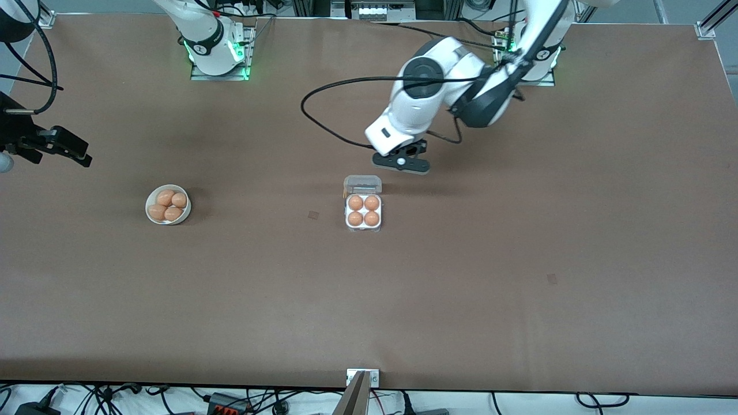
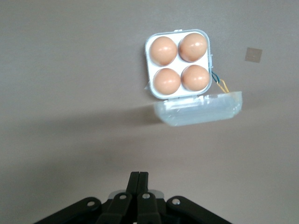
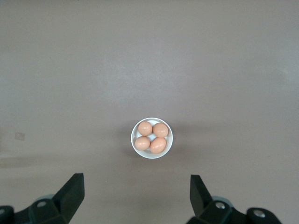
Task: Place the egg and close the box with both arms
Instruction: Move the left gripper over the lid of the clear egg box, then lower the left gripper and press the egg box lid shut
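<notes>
With all four cells of the box [image 1: 363, 211] filled, its lid [image 1: 362, 184] needs closing; left tool [image 1: 402, 161] clenched empty above it, right tool [image 3: 135, 191] released at frame's upper left edge.

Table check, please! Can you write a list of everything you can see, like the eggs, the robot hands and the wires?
Surface: brown table, bare around the things.
Job's things: box with four eggs, lid open.
Clutter: white bowl with four eggs, toward the right arm's end.
Grippers: left gripper shut, empty, over the table by the lid; right gripper open, waiting above the bowl.
Cables: black cable looping off the left arm.
Surroundings: wires along the table's edges.
</notes>
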You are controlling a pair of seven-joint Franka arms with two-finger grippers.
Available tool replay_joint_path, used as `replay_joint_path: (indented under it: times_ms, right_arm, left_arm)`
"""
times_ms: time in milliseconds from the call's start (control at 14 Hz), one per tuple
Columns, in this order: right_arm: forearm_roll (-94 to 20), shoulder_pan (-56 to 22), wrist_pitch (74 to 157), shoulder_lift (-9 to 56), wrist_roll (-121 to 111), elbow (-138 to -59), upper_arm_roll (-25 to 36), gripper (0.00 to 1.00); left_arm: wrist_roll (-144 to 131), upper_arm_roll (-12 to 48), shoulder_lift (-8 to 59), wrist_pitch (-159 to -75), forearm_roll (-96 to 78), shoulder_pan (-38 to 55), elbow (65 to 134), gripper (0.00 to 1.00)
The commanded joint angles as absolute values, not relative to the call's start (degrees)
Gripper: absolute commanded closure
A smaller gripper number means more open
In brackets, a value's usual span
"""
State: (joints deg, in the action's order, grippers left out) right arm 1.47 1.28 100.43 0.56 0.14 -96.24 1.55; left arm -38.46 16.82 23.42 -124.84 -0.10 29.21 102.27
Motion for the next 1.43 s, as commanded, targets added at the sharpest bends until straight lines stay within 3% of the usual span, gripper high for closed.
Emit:
replay_joint_path:
  times_ms: [0,929,1357]
  right_arm:
    - [1.84,1.85,99.76,0.97,-1.23,-95.10,0.97,0.00]
    - [1.58,1.67,97.29,0.61,-0.88,-95.10,0.70,0.00]
    - [1.58,1.76,97.30,0.62,-0.97,-95.10,0.79,0.00]
  left_arm:
    - [-44.63,16.61,29.60,-131.03,5.43,31.55,100.46,0.99]
    - [-47.37,16.17,36.38,-143.51,11.51,34.01,100.37,0.99]
    - [-47.02,15.91,41.48,-143.97,18.98,33.67,87.82,0.99]
